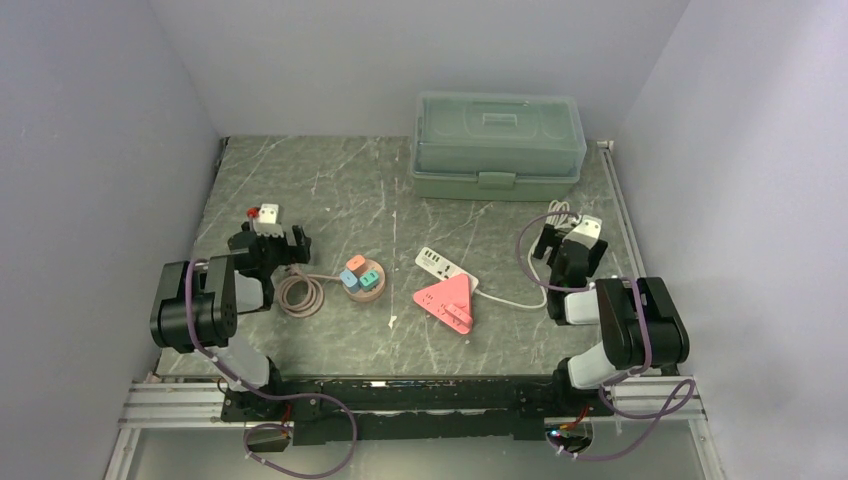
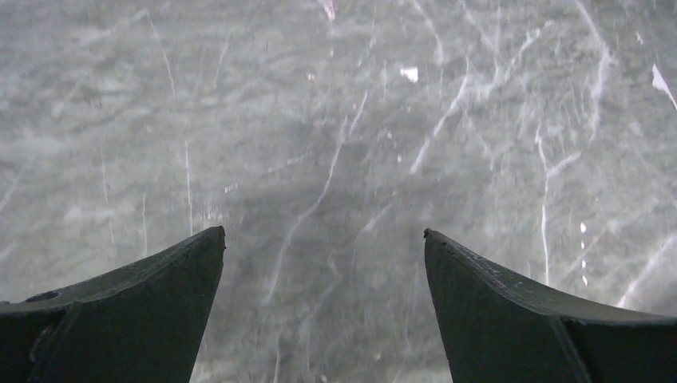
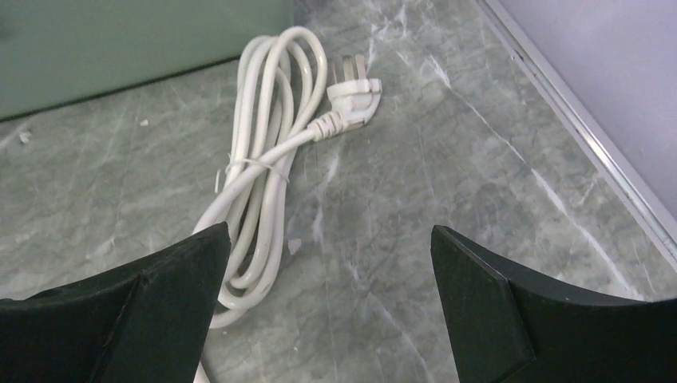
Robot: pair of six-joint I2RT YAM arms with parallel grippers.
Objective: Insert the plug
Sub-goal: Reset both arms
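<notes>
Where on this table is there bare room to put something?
Bare tabletop lies at the back left, between the green box and the left wall, and along the near edge in front of the pink triangle. The middle is crowded: coiled cable, power strip.

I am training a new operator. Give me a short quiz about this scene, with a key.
1. True or false: the jaws of both arms stand open and empty.
2. What lies ahead of the right arm's jaws? A) white plug with bundled cable B) scissors C) cup
3. Which colour is the triangular object beside the power strip?
Key: 1 true; 2 A; 3 pink.
</notes>
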